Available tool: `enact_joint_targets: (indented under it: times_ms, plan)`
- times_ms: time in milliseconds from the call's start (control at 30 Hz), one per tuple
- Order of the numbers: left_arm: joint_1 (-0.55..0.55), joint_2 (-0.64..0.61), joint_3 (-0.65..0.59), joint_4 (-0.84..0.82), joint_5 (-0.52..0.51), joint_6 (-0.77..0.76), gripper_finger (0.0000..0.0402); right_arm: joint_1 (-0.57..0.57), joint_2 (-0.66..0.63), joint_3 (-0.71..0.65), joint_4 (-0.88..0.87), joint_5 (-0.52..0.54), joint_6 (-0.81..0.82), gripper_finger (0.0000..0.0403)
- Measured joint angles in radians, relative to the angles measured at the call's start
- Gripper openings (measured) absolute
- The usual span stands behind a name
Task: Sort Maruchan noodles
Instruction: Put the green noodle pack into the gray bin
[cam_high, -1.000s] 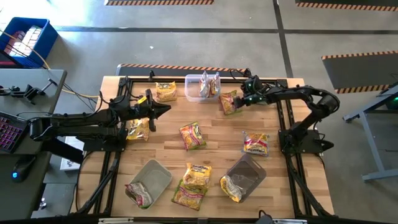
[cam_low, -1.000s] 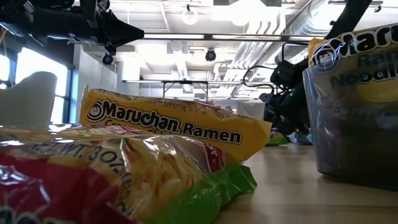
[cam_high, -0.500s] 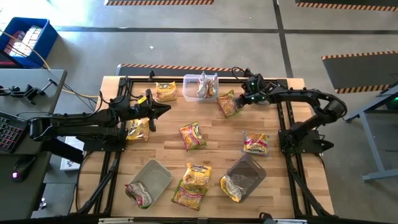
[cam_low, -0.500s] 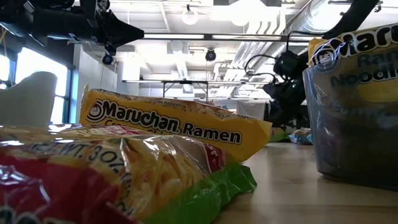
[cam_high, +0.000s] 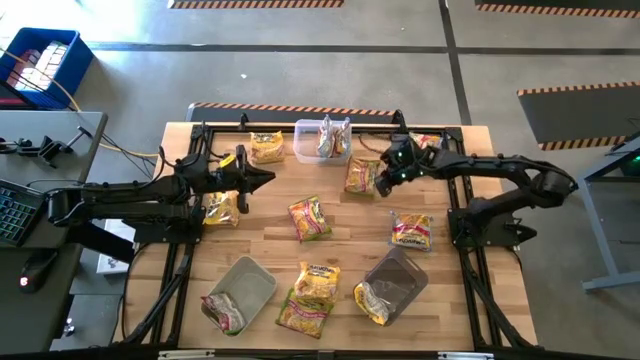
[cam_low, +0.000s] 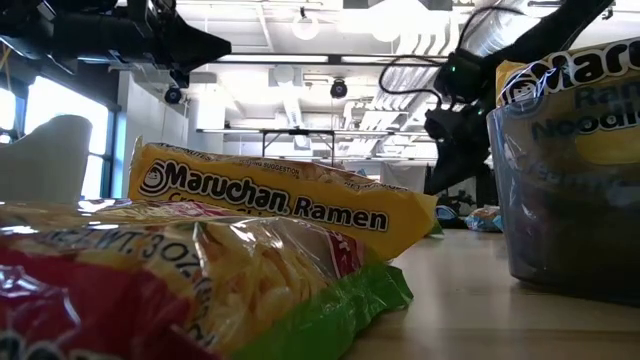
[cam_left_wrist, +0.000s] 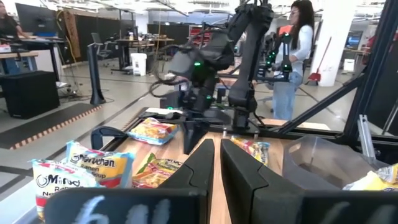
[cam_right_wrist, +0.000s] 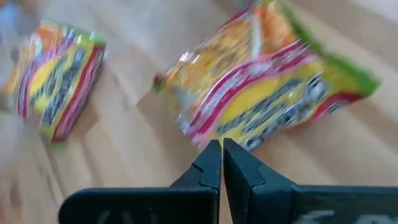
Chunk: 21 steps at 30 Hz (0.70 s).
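Several Maruchan noodle packets lie flat on the wooden table (cam_high: 470, 300), among them one in the middle (cam_high: 310, 217) and one toward the right (cam_high: 412, 229). My right gripper (cam_high: 379, 180) (cam_right_wrist: 219, 152) is shut on a yellow-orange packet (cam_high: 361, 175) (cam_right_wrist: 267, 87) near the far middle of the table. My left gripper (cam_high: 270, 177) (cam_left_wrist: 216, 155) hovers shut and level over the table's left half, holding nothing. Silver packets stand in a clear tub (cam_high: 325, 138) at the far edge. My right gripper pinches the yellow-orange packet by one edge (cam_right_wrist: 214, 132) between its two fingertips. The fingers slant down at it from the table's right side. The packet spreads out beyond the fingertips and casts a shadow on the wood below, so it looks lifted off the table.
Two more tubs stand near the front, the left one (cam_high: 242, 288) and the right one (cam_high: 398, 282), each with a packet in it. Loose packets lie at the far left (cam_high: 266, 146), left (cam_high: 222, 207) and front middle (cam_high: 318, 280). A person (cam_left_wrist: 295, 56) stands beyond the table.
My right gripper has risen and gone from beside the far tub toward the table's near edge, taking the yellow-orange packet along; the packet has left its spot on the wood and shifted toward the middle.
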Motion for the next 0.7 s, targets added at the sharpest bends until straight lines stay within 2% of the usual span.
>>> enact_joint_targets:
  times_ms: [133, 200, 333, 567, 700]
  plan:
    - [0.0, 0.002, 0.0, -0.003, 0.0, 0.0, 0.0019, 0.054, -0.044, 0.0, -0.117, 0.213, 0.04, 0.0005]
    - [0.0, 0.008, 0.0, -0.002, 0.0, 0.001, 0.0019, 0.035, -0.047, 0.0, -0.132, 0.251, 0.056, 0.0019]
    - [0.0, 0.039, 0.0, 0.019, 0.0, 0.001, 0.0019, -0.035, -0.03, 0.001, -0.05, 0.189, 0.06, 0.0079]
    - [0.0, 0.099, 0.0, 0.056, 0.0, 0.011, 0.0019, -0.172, 0.071, 0.002, 0.122, 0.078, -0.045, 0.0223]
    - [0.0, 0.106, 0.0, 0.071, 0.026, 0.011, 0.0019, -0.233, 0.163, 0.002, 0.218, -0.016, -0.08, 0.0274]
